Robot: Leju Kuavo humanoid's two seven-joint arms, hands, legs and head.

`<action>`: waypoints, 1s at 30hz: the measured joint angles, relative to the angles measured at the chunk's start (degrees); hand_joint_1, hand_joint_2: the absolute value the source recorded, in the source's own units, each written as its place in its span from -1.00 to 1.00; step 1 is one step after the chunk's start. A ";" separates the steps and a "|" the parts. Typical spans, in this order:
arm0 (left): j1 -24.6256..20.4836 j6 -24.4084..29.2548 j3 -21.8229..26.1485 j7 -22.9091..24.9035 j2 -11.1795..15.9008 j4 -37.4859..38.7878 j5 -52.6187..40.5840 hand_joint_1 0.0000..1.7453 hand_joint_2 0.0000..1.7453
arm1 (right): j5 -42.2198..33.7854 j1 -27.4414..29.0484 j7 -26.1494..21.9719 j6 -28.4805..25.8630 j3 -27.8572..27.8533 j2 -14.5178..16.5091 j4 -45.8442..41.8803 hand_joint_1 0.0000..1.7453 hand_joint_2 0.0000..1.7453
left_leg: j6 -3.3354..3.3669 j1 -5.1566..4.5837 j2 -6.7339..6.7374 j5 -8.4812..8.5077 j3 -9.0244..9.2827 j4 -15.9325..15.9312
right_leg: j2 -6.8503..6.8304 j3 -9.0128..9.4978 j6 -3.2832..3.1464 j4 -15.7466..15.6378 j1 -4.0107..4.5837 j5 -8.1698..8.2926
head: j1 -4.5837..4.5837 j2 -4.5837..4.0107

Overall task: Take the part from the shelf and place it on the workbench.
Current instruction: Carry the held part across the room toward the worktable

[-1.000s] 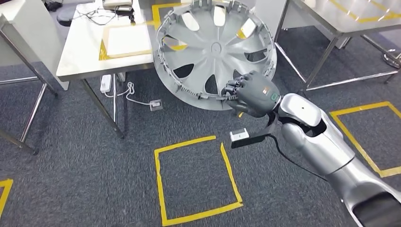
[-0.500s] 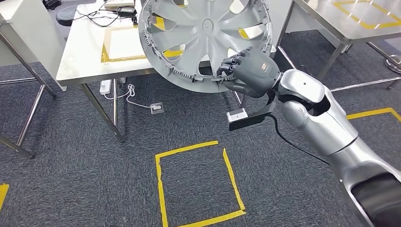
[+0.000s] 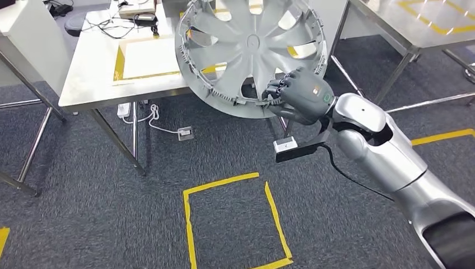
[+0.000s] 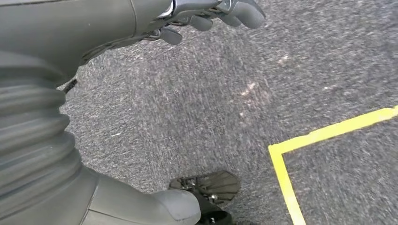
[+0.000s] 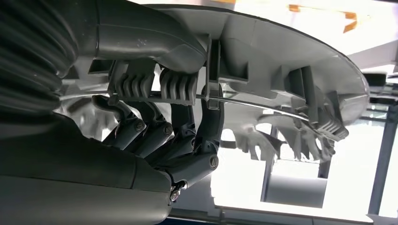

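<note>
- Far left, head view: white cabinet (image 3: 28, 39) beside the workbench (image 3: 95, 73), steel legs on grey carpet (image 3: 112, 213).
- Workbench top: a yellow-taped rectangle (image 3: 147, 57) with a pale sheet inside; cables (image 3: 120, 25) and small devices at the far edge.
- Under the bench: white power strip (image 3: 124, 109), a white cord looping to a small floor box (image 3: 185, 133).
- Floor, centre: yellow tape square (image 3: 235, 221) on the carpet, near the camera.
- Part = grey wheel cover (image 3: 252, 53), inner ribbed side toward the camera, tilted, held in the air. Upper portion overlaps the bench's right end in the picture; lower rim hangs past the bench edge over the carpet. Can't tell if it touches the top.
- Right hand (image 3: 299, 98) grips the cover's lower-right rim. Right wrist view: thumb lies along the outer face, dark fingers (image 5: 187, 140) curl in behind the rim clips (image 5: 178, 86) and wire ring. Firm hold.
- Silver right arm (image 3: 386, 157) comes in from lower right; wrist camera bracket (image 3: 291, 148) hangs below the wrist.
- Right side: second steel table (image 3: 403, 33) with yellow tape on top, well apart from the cover.
- Left hand (image 4: 206, 18) in left wrist view: hangs over the carpet, fingers spread open, nothing in them. Yellow tape corner (image 4: 286, 154) on the floor nearby.
</note>
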 joint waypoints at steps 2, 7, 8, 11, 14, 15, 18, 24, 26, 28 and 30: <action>-0.08 0.02 0.01 -0.02 -0.01 -0.01 -0.08 -1.00 1.00 | -0.35 0.84 0.07 -0.25 -0.01 -0.73 -0.57 1.00 1.00 | -0.49 0.10 0.17 -2.37 -3.14 5.79 | 0.05 0.73 -0.52 -0.03 -0.05 -0.48 | -0.13 0.00; 0.24 0.03 0.01 -0.03 -0.05 0.04 -0.40 -1.00 1.00 | -0.80 3.67 0.03 -0.67 -0.03 -2.60 -2.03 1.00 1.00 | -0.24 0.09 0.21 -0.26 -8.88 10.05 | 0.32 2.62 -0.57 0.11 0.14 -2.28 | -0.15 0.00; 0.26 0.03 0.01 -0.05 -0.05 0.05 -0.44 -1.00 1.00 | -0.85 4.07 0.05 -0.73 -0.07 -2.87 -2.34 1.00 1.00 | 0.11 0.00 0.22 2.68 -7.71 6.03 | 0.36 3.15 -0.46 0.10 0.15 -2.72 | -0.16 0.00; 0.17 0.03 0.02 -0.22 -0.07 0.05 -0.49 -1.00 1.00 | -0.90 5.35 0.40 -1.15 -0.27 -3.58 -3.14 1.00 1.00 | 1.08 -0.52 0.20 5.81 -5.14 -1.64 | 0.40 3.71 0.28 0.10 0.26 -3.67 | -0.13 0.00; 0.28 0.03 0.07 -0.34 -0.16 0.03 -0.49 -1.00 1.00 | -0.91 6.40 0.54 -1.46 -0.77 -4.40 -4.13 1.00 1.00 | 1.84 -0.48 0.07 5.61 -4.37 -2.30 | 0.40 3.84 1.35 0.19 0.24 -4.32 | -0.10 0.00; 0.24 0.03 0.08 -0.36 -0.20 0.01 -0.50 -1.00 1.00 | -0.93 6.62 0.51 -1.51 -0.97 -4.66 -4.46 1.00 1.00 | 2.16 -0.32 0.05 5.52 -4.00 -2.51 | 0.36 3.53 1.68 1.12 0.21 -4.89 | -0.03 0.00; -0.02 0.03 0.10 -0.37 -0.35 -0.03 -0.60 -1.00 1.00 | -0.93 7.34 0.74 -1.58 -1.32 -5.17 -4.94 1.00 1.00 | 2.83 0.00 0.00 4.87 -2.99 -2.85 | 0.23 -1.83 2.55 10.67 -0.04 -8.53 | 0.20 0.00; 0.13 0.03 0.12 -0.03 -0.56 0.02 -0.63 -1.00 1.00 | -0.82 9.03 0.87 -1.69 -1.85 -5.66 -5.61 1.00 1.00 | 2.15 0.01 -0.11 2.11 -0.43 -2.17 | 0.02 -3.04 2.91 5.50 -0.46 -0.32 | 0.20 0.00; 0.01 0.04 0.12 0.02 -0.61 0.02 -0.61 -1.00 1.00 | -0.74 9.09 0.90 -1.66 -2.08 -5.69 -5.76 1.00 1.00 | 1.49 -0.16 -0.19 1.35 -0.17 -1.96 | -0.01 -1.08 2.31 1.00 -0.27 0.83 | 0.22 0.00; 0.02 0.07 0.12 0.00 -0.62 0.01 -0.54 -1.00 1.00 | -0.63 9.05 0.85 -1.62 -2.32 -5.69 -5.81 1.00 1.00 | 0.88 -0.26 -0.20 0.98 -0.02 -2.10 | 0.13 -0.72 1.41 0.56 -0.19 0.05 | 0.22 0.00; 0.03 0.11 0.12 -0.12 -0.61 -0.04 -0.47 -1.00 1.00 | -0.56 8.91 0.74 -1.57 -2.50 -5.69 -5.82 1.00 1.00 | 0.27 -0.19 -0.07 0.20 -0.14 -1.22 | 0.14 -0.13 0.63 0.36 -0.38 -0.34 | 0.16 0.00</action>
